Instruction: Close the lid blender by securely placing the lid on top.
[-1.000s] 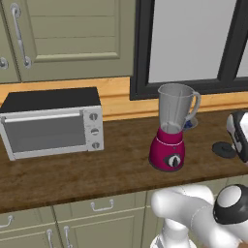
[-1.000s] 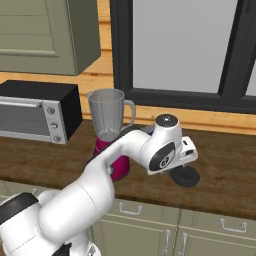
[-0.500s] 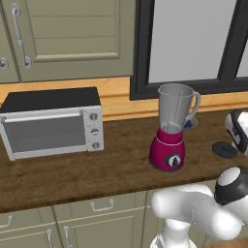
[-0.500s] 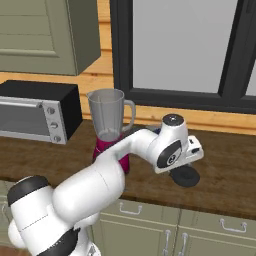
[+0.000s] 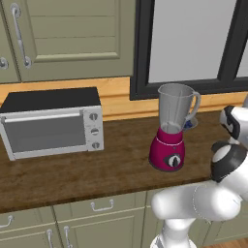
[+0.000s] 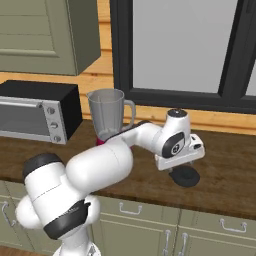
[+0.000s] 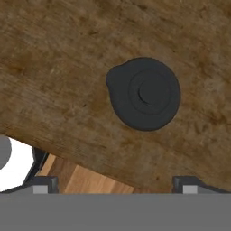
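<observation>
Right now the small, almost black round lid lies flat on the brown wooden tabletop, well to the right of the magenta-based blender with its clear jar. The white arm's gripper hovers above it, jaws wide open, gripping nothing.
</observation>
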Available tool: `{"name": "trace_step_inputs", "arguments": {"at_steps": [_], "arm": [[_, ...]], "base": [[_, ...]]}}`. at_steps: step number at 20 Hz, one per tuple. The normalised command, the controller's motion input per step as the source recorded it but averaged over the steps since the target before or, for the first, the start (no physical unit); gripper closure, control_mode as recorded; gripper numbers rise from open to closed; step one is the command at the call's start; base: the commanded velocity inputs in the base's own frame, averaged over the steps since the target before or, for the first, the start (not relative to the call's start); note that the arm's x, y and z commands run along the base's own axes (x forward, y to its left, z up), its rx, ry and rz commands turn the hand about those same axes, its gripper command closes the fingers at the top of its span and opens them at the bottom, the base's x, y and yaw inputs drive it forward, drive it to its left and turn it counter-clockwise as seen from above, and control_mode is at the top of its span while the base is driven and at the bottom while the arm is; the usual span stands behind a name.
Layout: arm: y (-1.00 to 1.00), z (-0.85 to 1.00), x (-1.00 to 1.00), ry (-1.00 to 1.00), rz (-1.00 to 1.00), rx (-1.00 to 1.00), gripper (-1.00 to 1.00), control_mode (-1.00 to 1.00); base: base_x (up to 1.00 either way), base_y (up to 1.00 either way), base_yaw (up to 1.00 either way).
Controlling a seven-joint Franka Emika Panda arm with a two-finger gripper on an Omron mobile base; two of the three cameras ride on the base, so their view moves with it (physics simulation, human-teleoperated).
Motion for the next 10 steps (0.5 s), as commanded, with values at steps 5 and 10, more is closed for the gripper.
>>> {"name": "trace_step_inputs", "arguments": {"at_steps": [5, 10], "arm": [[-0.16, -0.19, 0.16, 0.0, 0.0, 0.1, -1.0, -1.0], [-0.03, -0.13, 0.18, 0.0, 0.0, 0.1, -1.0, -1.0]], "base": [[0.0, 0.0, 0.0], [0.0, 0.0, 0.0]]}}
